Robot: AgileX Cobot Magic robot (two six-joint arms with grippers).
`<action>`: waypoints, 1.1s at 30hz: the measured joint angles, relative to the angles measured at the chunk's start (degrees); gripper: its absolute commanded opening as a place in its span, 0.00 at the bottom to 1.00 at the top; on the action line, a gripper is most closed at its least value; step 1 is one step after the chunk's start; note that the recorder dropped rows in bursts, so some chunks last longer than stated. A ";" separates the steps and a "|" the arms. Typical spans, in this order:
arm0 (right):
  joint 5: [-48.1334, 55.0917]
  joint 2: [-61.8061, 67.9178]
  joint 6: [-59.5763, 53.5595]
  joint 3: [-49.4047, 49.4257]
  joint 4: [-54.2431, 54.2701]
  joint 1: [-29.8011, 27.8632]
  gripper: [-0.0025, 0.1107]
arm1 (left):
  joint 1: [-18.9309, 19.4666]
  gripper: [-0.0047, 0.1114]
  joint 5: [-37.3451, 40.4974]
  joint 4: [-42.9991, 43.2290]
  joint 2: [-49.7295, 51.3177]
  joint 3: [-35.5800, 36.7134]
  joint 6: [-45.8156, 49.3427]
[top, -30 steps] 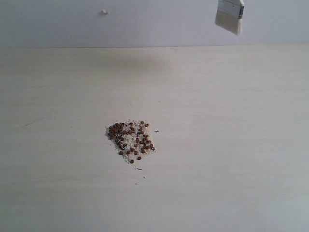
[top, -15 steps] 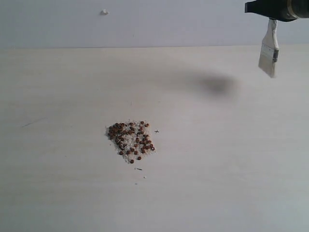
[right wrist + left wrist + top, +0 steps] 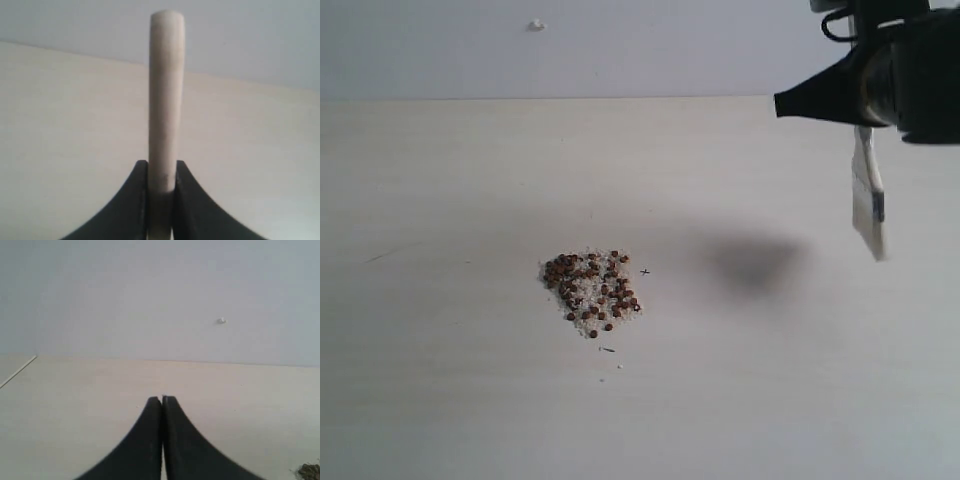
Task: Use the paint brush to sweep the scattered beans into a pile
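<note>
Beans lay gathered in one pile on the table, a little left of the middle in the exterior view. My left hand was out of that view. Its two fingers were pressed flat together with nothing between them, and its wrist camera caught only the edge of the heap in a corner.

The beans were small, round and dark reddish-brown, mixed through white grains. They sat thickest at the heap's far left side. The clump was compact but ragged at its rim, with a few stray bits on the near side of it. A tiny dark mark sat just right of it.

Further right a soft shadow fell on the bare table, well apart from the pile.

Right of that hung the paint brush, seen nearly edge-on, white bristles downward and silver band just above them. It was well to the right of the beans and touched none of them. My right hand held it, narrow fingers clamped on either side of the pale handle. In the wrist view the handle's rounded end stood out past my fingertips.
</note>
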 measured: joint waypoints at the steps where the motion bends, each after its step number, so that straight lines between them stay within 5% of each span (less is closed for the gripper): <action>1: 0.11 -1.06 2.53 2.06 -0.13 1.05 0.02 | 0.00 0.04 0.00 0.00 0.00 0.00 0.00; 14: 1.44 -14.69 30.36 18.28 -14.23 13.93 0.02 | 0.00 0.04 0.00 0.00 0.00 0.00 0.00; 25: 10.34 -16.08 30.69 18.50 -15.42 14.97 0.02 | 0.00 0.04 0.00 0.00 0.00 0.00 0.00; 33: 11.49 -16.08 17.68 18.50 -15.42 14.97 0.02 | 0.00 0.04 0.00 0.00 0.00 0.00 0.00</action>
